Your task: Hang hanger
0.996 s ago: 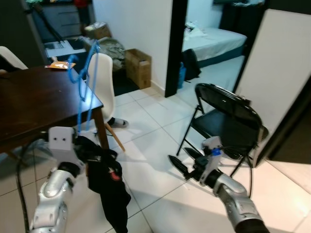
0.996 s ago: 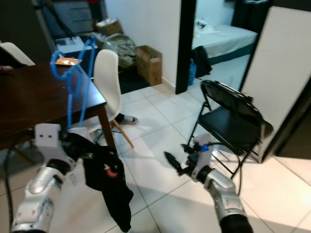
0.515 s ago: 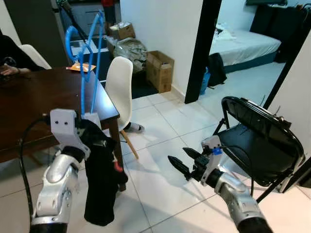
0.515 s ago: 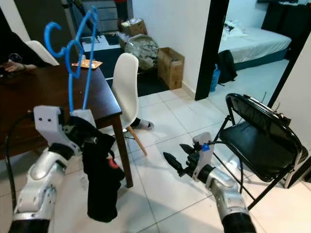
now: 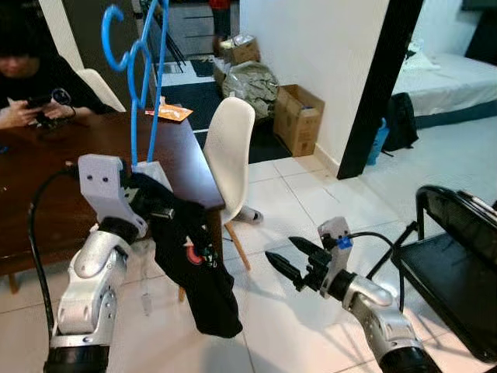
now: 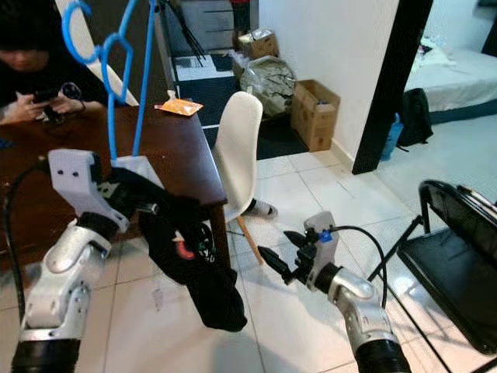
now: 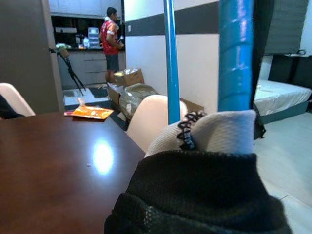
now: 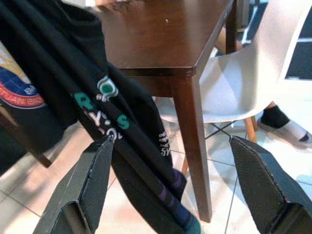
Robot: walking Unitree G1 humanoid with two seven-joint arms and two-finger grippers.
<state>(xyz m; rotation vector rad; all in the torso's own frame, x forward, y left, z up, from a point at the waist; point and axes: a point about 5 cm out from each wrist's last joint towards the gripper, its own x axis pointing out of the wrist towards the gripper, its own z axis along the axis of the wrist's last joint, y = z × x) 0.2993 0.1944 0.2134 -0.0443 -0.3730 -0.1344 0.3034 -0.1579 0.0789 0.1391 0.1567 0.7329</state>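
**Carrying the hanger, no rail in sight yet**

I'm holding the blue plastic clothes hanger (image 5: pixel 138 74) upright with its hook at the top, a black printed T-shirt (image 5: pixel 194 272) draping from it down past the corner of the dark brown wooden table (image 5: pixel 46 179). My judgement: this is the transport step, since I'm seeing no rail or hook to hang on. To do it well I'm keeping the hanger vertical, swinging the shirt clear of the table corner and the white moulded plastic chair (image 5: pixel 231 155), and turning slowly so the cloth isn't snagging.

The left gripper (image 5: pixel 151 210) is sitting at the base of the hanger, but the shirt is covering its fingers, so I can't tell how tightly they're clenched; the left wrist view is showing blue hanger rods rising just past bunched black and white fabric. The right gripper (image 5: pixel 289 263) is spread wide, grasping nothing, hovering over the white tiled floor (image 5: pixel 311 210) beside the hanging shirt, not touching it.
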